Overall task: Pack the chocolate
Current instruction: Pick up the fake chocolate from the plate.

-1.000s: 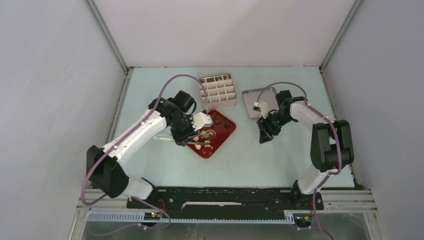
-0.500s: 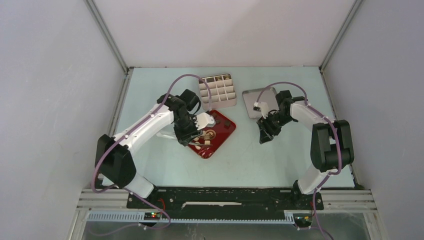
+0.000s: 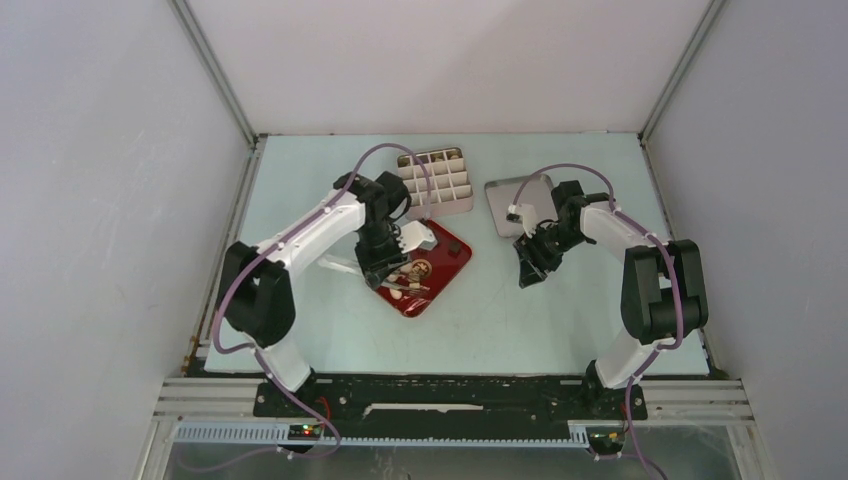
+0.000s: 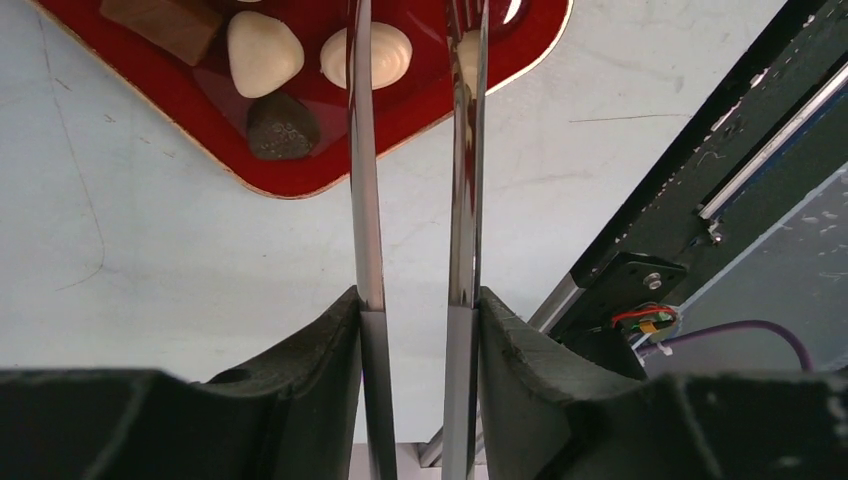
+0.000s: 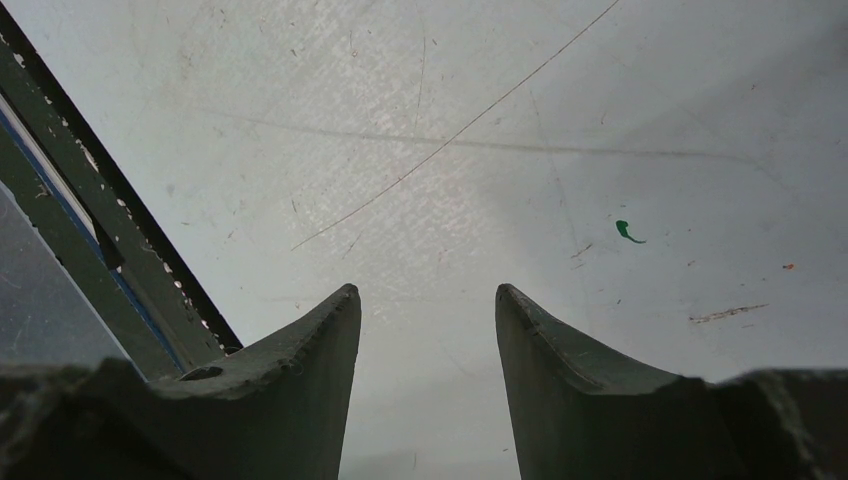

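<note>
A red tray (image 3: 440,272) lies mid-table with chocolate pieces on it. In the left wrist view the tray (image 4: 420,110) holds a cream heart-like piece (image 4: 263,52), a cream round piece (image 4: 392,55), a dark piece (image 4: 282,128) and a brown block (image 4: 165,20). My left gripper (image 3: 380,264) (image 4: 417,300) is shut on metal tongs (image 4: 365,200). Their two blades reach over the tray's edge, slightly apart, beside the cream round piece. My right gripper (image 3: 527,272) (image 5: 425,295) is open and empty above bare table.
A cream box with a grid of compartments (image 3: 437,183) stands behind the tray, with some pieces in its back row. A grey lid (image 3: 512,205) lies to its right. The black base rail (image 4: 690,210) runs along the near edge.
My left arm has swung its elbow rightward and toward the back, while the tongs stay over the tray's left part. The right arm has not moved.
</note>
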